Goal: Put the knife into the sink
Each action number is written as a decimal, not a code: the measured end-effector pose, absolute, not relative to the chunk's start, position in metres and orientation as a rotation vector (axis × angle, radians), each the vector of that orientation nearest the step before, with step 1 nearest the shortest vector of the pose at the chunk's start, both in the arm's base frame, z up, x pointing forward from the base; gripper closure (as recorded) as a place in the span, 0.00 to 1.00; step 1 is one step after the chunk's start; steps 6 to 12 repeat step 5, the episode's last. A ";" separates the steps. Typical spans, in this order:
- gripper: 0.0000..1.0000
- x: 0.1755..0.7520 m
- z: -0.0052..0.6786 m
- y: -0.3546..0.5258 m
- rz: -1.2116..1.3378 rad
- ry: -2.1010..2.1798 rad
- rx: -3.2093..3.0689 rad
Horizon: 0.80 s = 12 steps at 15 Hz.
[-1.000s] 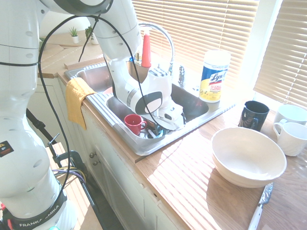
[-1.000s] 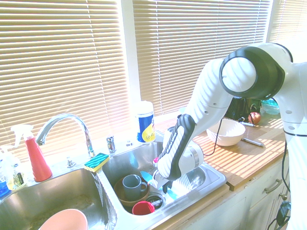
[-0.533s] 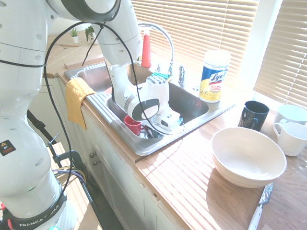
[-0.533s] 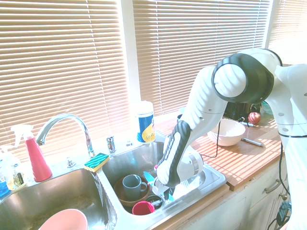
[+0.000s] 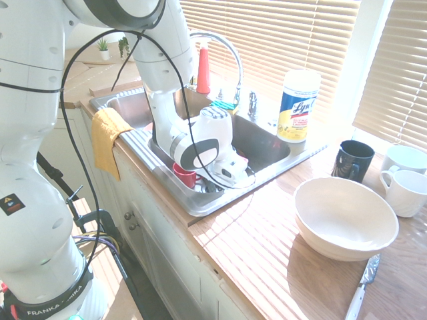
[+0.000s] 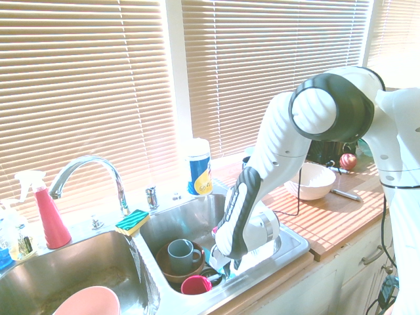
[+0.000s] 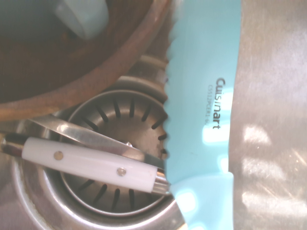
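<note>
So the turquoise serrated knife (image 7: pixel 204 96) is down in the sink (image 6: pixel 190 220), in the basin with the mugs, its blade reading "Cuisinart" with smaller print too blurry for me. A white-handled utensil (image 7: pixel 91 165) lies by the drain strainer (image 7: pixel 117 143). The claw (image 6: pixel 230 266) is partly apart. Tub (image 5: pixel 298 107) behind says "Lysol", last letters washed out.

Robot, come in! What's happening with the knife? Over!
Gripper low in sink. Turquoise knife in there too. Brown bowl, white-handled utensil close by. Over.
</note>
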<state>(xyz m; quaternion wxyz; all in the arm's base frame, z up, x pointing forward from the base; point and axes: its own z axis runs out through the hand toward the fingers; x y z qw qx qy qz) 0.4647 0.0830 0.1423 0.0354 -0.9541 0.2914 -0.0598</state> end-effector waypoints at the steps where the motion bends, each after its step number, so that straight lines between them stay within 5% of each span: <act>1: 0.00 0.464 0.150 0.083 -0.203 0.915 -2.926; 5: 0.00 0.468 0.225 0.078 -0.291 0.958 -2.908; 12: 0.00 0.468 0.225 0.078 -0.291 0.958 -2.908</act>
